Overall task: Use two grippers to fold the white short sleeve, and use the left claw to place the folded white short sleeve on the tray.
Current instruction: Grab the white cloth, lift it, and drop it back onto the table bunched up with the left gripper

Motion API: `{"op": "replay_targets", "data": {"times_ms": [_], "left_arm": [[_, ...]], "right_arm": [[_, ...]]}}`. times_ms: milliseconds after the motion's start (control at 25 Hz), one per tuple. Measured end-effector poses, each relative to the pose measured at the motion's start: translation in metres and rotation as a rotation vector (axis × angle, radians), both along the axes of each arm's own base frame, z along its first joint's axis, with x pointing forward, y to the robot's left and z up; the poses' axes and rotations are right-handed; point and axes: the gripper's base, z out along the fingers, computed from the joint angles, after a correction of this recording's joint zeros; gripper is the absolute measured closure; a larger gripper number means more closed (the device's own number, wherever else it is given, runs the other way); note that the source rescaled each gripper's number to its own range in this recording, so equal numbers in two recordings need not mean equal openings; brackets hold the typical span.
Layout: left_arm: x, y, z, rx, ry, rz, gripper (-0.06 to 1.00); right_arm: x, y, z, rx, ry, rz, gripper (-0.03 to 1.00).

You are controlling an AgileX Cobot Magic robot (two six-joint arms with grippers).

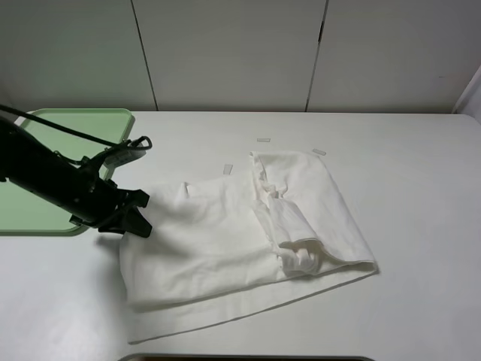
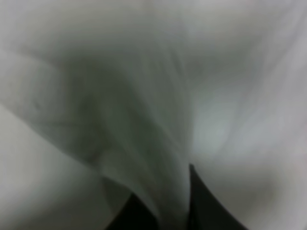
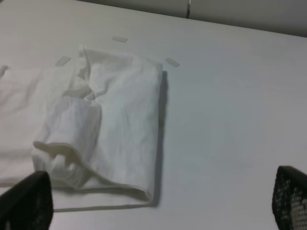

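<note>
White table (image 1: pixel 409 188) under pale wall panels (image 1: pixel 225 53), broad bare room right of and behind the cloth. White short sleeve (image 1: pixel 225 233) mid-table, partly folded, right side doubled over, hem close to the near edge. Left pincer (image 1: pixel 134 219) at the shirt's left edge, pinching a fold of fabric. Right pincer (image 3: pixel 163 206) spread wide, clear of the shirt. Pale-green tray (image 1: pixel 75 115) far left, apart from the shirt. Small tape strips (image 1: pixel 263 140) just behind the shirt.

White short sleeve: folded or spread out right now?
Partly folded. The white short sleeve has its right side laid over the middle; its left edge is pinched in the left claw, not yet folded over.
</note>
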Motion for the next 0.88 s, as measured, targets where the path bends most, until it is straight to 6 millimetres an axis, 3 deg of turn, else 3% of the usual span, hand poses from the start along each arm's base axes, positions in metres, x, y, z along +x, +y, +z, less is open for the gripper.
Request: {"op": "replay_targets", "data": {"times_ms": [160,360,480,640,800,880], "left_arm": [[0.016,0.004,0.012,0.039,0.044,-0.032,0.9],[0.049,0.024,0.04,0.303,0.078,-0.109,0.9],[0.053,0.029,0.044,0.366,0.082,-0.116,0.9],[0.072,0.04,0.064,0.508,0.06,-0.102,0.9],[0.072,0.03,0.067,0.403,0.046,-0.157,0.9],[0.072,0.011,0.071,0.24,0.008,-0.202,0.9]], "right_arm": [[0.0,0.0,0.0,0.0,0.0,0.0,-0.03],[0.0,0.0,0.0,0.0,-0.001,0.0,-0.03],[0.0,0.0,0.0,0.0,-0.001,0.0,-0.03],[0.0,0.0,0.0,0.0,-0.001,0.0,-0.03],[0.0,0.0,0.0,0.0,-0.001,0.0,-0.03],[0.0,0.0,0.0,0.0,-0.001,0.0,-0.03]]}}
